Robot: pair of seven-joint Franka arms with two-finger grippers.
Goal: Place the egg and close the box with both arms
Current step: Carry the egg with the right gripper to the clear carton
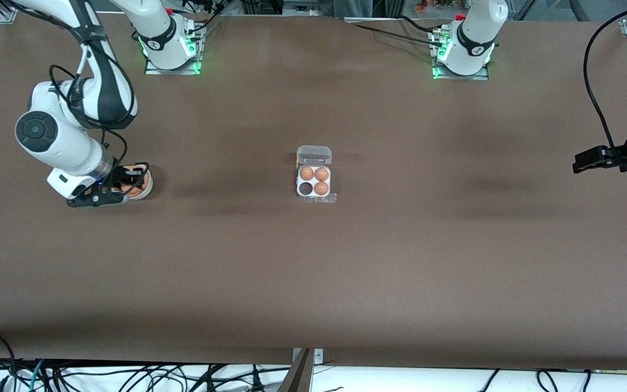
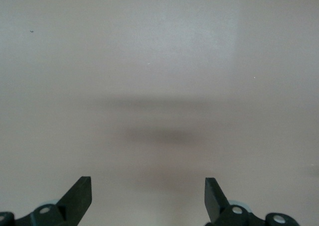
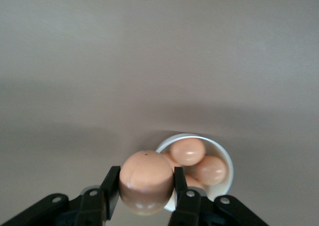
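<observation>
Egg (image 3: 146, 181): pinched in my right gripper (image 3: 146, 191), just above the bowl (image 3: 225, 159), well apart from the box (image 1: 314, 181).
Risk: smooth shell slipping in transit, or missing the one empty cell.
Left gripper (image 2: 148, 196): wide, waiting.
Unclear: lid's hinge; my fingers in the front view.

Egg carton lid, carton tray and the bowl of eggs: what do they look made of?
Hinged clear lid: thin transparent plastic, table showing through. White four-cell tray: matte, plastic or pulp, unclear. Round white bowl: smooth, slightly glossy rim, ceramic or hard plastic. Right pincer holds a smooth orange-brown egg.
</observation>
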